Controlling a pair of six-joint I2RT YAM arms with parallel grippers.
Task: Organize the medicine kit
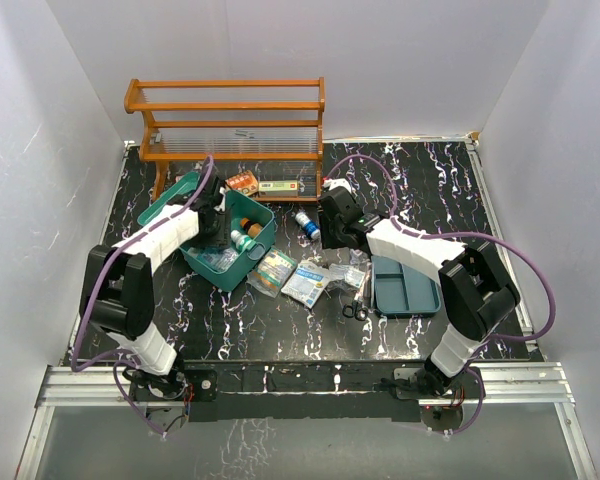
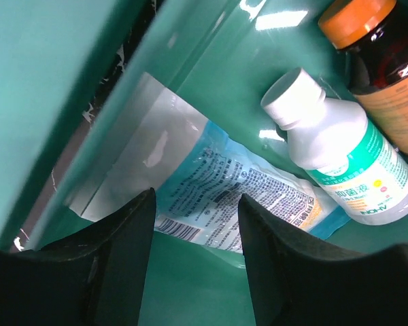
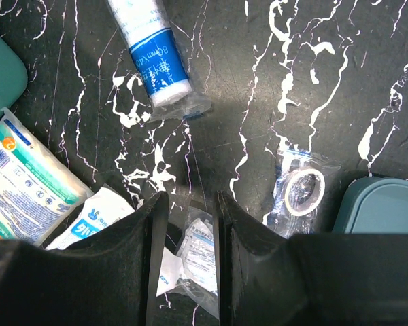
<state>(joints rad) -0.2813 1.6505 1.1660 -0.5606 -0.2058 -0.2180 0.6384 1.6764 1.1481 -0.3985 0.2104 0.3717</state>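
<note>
The teal medicine kit box [image 1: 255, 255] stands open at the left with its lid [image 1: 165, 200] tilted back. My left gripper [image 1: 218, 222] is open inside the box. In the left wrist view it [image 2: 197, 204] hangs empty over a flat printed packet [image 2: 238, 187], beside a white bottle [image 2: 340, 153] and an amber bottle with an orange cap [image 2: 384, 61]. The darker insert tray [image 1: 405, 285] lies at the right. My right gripper [image 1: 332, 232] is open; in its wrist view it [image 3: 187, 200] hovers over a small clear packet [image 3: 200, 248].
An orange wooden rack [image 1: 230, 125] stands at the back with boxes under it. A blue-labelled roll [image 3: 155, 58], a bagged tape ring [image 3: 303, 192], flat packets [image 1: 305, 280] and black scissors [image 1: 355, 310] lie between box and tray.
</note>
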